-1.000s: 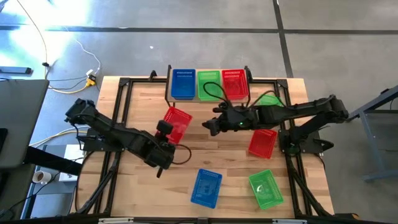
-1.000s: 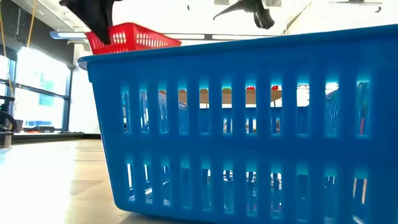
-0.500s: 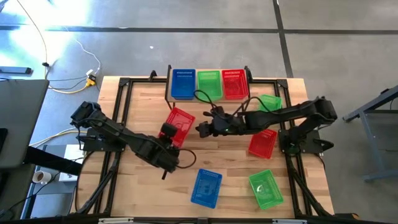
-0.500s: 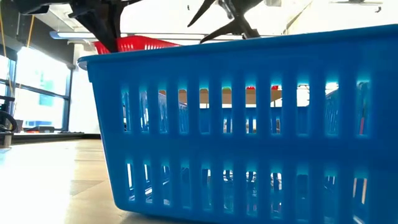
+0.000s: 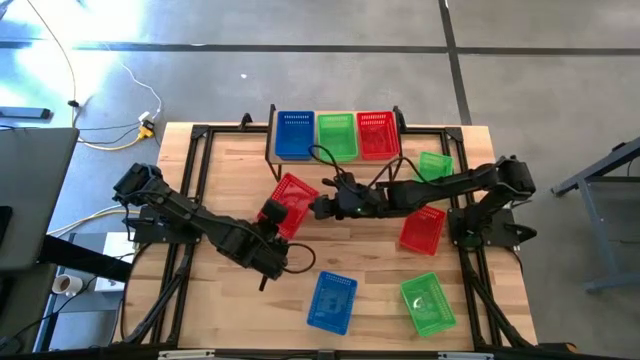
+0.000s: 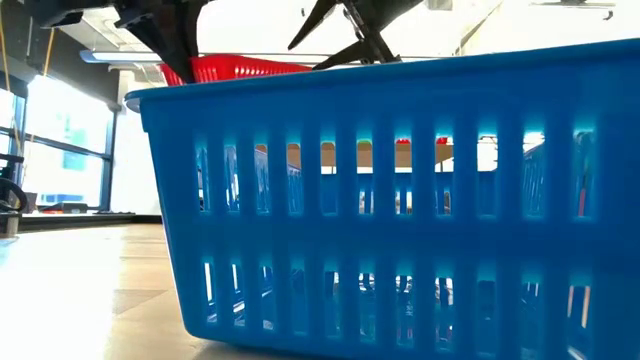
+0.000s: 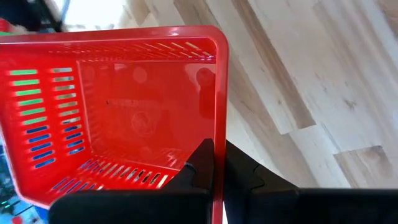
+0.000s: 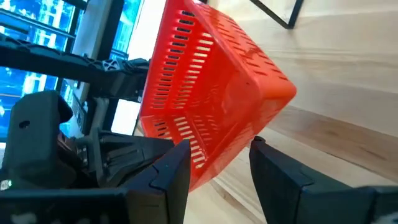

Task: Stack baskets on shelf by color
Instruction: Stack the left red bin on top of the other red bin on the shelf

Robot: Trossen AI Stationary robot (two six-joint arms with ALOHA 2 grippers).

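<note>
My left gripper (image 5: 272,212) is shut on a red basket (image 5: 292,197) and holds it in the air over the table's middle, in front of the shelf (image 5: 268,140). The shelf carries one blue (image 5: 294,135), one green (image 5: 336,136) and one red basket (image 5: 376,134) side by side. My right gripper (image 5: 318,207) is open and reaches in from the right. In its wrist view the held basket's (image 8: 211,106) lower corner lies between its fingers; I cannot tell whether they touch it. The low view shows the red basket (image 6: 240,68) and the open right gripper (image 6: 335,38) above the blue basket. My left gripper pinches the red basket's end wall at its rim (image 7: 219,140), close to a corner, one finger (image 7: 199,163) inside the basket and the other outside. It comes at the basket from the table's near left. The basket is lifted clear and tilted.
Several baskets stand loose on the table: a blue one (image 5: 331,300) near the front edge, a green one (image 5: 428,303) at the front right, a red one (image 5: 422,230) and a green one (image 5: 433,165) under the right arm. The blue basket (image 6: 400,200) fills the low view.
My right gripper has moved toward the table's left, up to the held red basket. My left gripper has shifted a little to the right with the basket, which has turned slightly and sits a bit lower.
</note>
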